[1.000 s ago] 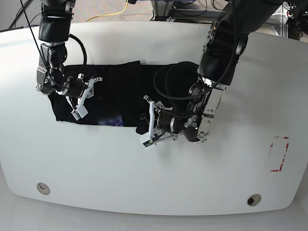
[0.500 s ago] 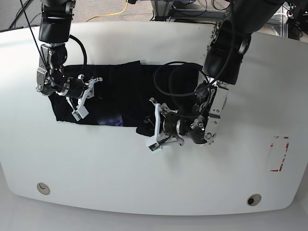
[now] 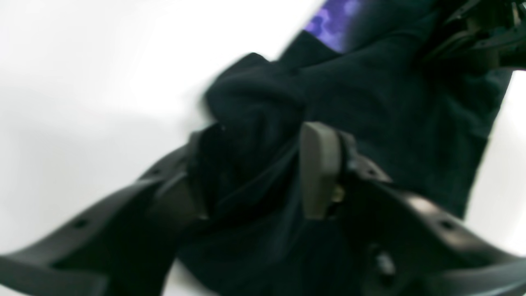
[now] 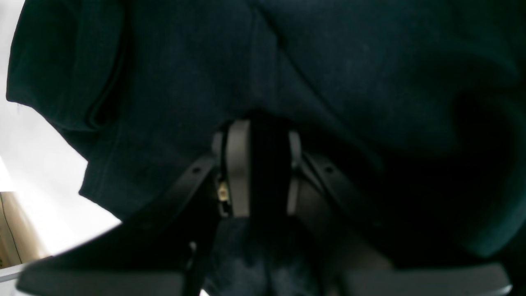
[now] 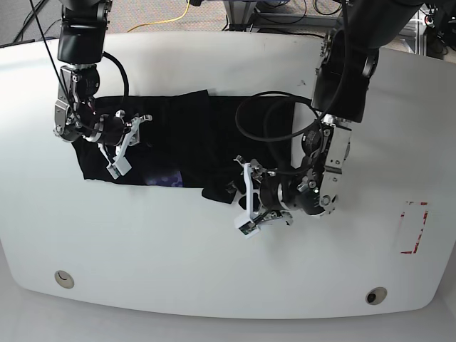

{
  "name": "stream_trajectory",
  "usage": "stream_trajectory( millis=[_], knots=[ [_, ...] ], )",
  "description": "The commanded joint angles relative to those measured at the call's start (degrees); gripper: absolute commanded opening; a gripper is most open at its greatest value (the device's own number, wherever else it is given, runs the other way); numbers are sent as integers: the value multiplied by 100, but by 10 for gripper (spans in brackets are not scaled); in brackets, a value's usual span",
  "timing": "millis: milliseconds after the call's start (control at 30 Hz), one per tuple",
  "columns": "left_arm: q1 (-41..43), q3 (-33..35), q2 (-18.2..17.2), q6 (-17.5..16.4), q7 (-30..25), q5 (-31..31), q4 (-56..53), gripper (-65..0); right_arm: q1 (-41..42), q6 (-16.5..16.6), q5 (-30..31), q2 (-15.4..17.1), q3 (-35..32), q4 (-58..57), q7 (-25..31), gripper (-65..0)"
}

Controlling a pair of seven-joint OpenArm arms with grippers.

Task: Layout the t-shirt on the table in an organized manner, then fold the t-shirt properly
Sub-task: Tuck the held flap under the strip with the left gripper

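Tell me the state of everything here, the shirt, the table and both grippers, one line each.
t-shirt: lying folded into a wide band on the table, near corner bunched.
table: carrying the shirt, red-outlined mark uncovered.
left gripper: jaws apart, cloth between them.
right gripper: pinching a fold of the t-shirt.

The black t-shirt (image 5: 178, 142) lies in a long, rumpled band across the upper middle of the glossy white desk (image 5: 142, 256), its length running from 9 o'clock toward 3 o'clock. A patch of purple print (image 5: 165, 178) shows at its 6 o'clock edge. One bunched end, seemingly a sleeve or corner, pokes out toward 5 o'clock. The desk carries two round metal fittings and a red-outlined rectangle near its 3 o'clock edge.
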Motion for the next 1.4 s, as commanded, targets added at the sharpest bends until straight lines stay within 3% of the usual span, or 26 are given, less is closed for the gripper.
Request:
stream_trajectory(
  millis=[0, 200, 333, 567, 800, 967, 1367],
  knots=[
    [55, -32, -206, -296, 185, -305, 658, -415, -24, -119, -483, -10, -66, -61, -336, -520],
    [310, -14, -725, -327, 615, -894, 1256, -458, -24, -119, -483, -10, -66, -61, -336, -520],
    [425, 38, -927, -327, 642, -956, 1229, -457, -24, -119, -483, -10, -66, -61, -336, -520],
    [390, 865, -1191, -327, 589, -974, 930, -456, -24, -119, -483, -10, -66, -61, -336, -520],
    [-6, 1419, -1156, -327, 97, -965, 104, -456, -24, -119, -483, -10, -66, -61, -336, -520],
    [-437, 1674, -927, -327, -483, -965, -793, -457, -33, -119, -483, -10, -66, -61, -336, -520],
    [-1035, 1700, -549, -327, -879, -974, -1654, -458, -60, -119, -483, -10, -66, -61, -336, -520]
  ],
)
